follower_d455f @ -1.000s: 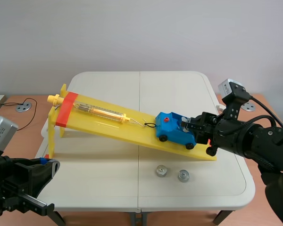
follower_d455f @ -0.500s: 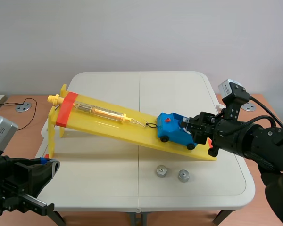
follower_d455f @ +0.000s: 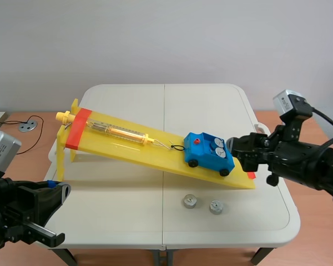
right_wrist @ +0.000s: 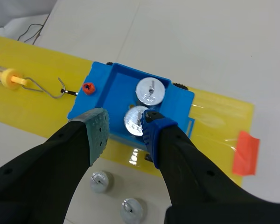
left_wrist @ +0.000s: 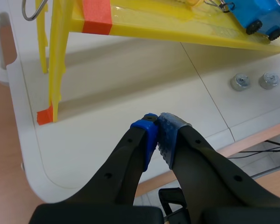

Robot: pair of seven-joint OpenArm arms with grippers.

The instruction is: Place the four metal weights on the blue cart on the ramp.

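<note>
The blue cart (follower_d455f: 208, 153) (right_wrist: 130, 100) (left_wrist: 261, 14) rests low on the yellow ramp (follower_d455f: 127, 145) (right_wrist: 32, 100) (left_wrist: 186, 30), hooked to a spring scale (follower_d455f: 117, 132). Two metal weights (right_wrist: 150, 91) (right_wrist: 134, 120) (follower_d455f: 217, 146) lie in its tray. Two more weights (follower_d455f: 189, 201) (follower_d455f: 216, 207) (right_wrist: 99, 180) (right_wrist: 131, 210) (left_wrist: 240, 82) (left_wrist: 269, 80) sit on the table in front of the ramp. My right gripper (right_wrist: 123, 127) (follower_d455f: 233, 148) is open, hovering just above the cart's tray, holding nothing. My left gripper (left_wrist: 157, 135) (follower_d455f: 58, 191) is shut on nothing, near the table's front left corner.
The white table (follower_d455f: 127, 216) has a seam down its middle. An orange-red tape mark (right_wrist: 246, 151) lies at the ramp's foot, another band (follower_d455f: 77, 128) at its raised end. A cable and round socket (follower_d455f: 26, 126) sit beyond the table's left edge.
My right gripper has drawn back to the right from the cart, and its fingers stand open. Two weights now show in the cart's tray. The left arm shifted slightly.
</note>
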